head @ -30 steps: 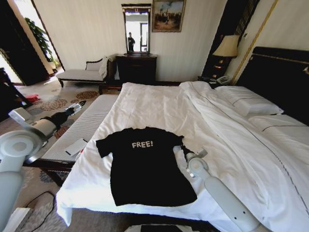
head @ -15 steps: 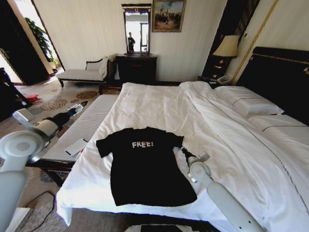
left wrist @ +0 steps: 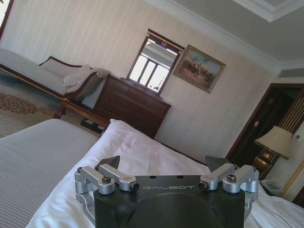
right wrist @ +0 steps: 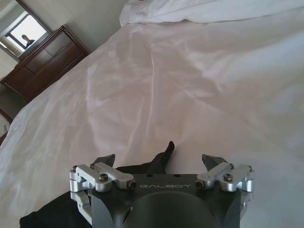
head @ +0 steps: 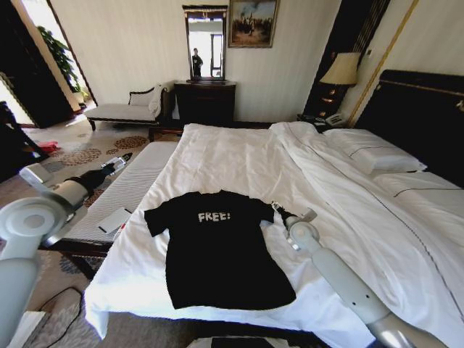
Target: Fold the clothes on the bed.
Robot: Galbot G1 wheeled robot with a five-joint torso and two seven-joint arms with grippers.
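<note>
Head view shows the black T-shirt [head: 217, 246] lying flat, chest up, near the foot edge of the bed [head: 239, 156], with white lettering reading "FREE!" across the chest. The right gripper [head: 276, 209] sits at the tip of the shirt's sleeve on the robot's right, low over the white sheet, with its arm reaching in from the lower right. In the right wrist view this gripper [right wrist: 159, 161] has its fingers [right wrist: 105, 160] spread apart and released, and a raised fold of the black T-shirt [right wrist: 161, 156] stands between them without being pinched; more of the dark cloth lies just below the gripper body. The word "GALBOT" is printed on the black housing between the finger mounts.

The left gripper [head: 122, 157] is held off the bed, well apart from the shirt, above the white-cushioned bench [head: 134, 185] beside the mattress. In the left wrist view its fingers [left wrist: 110, 163] also stand apart with nothing between them, and the same "GALBOT" mark shows on the housing. Beyond this gripper stand a dark wooden dresser [left wrist: 130, 102], a mirror [left wrist: 151, 66] and a framed painting [left wrist: 198, 68].
</note>
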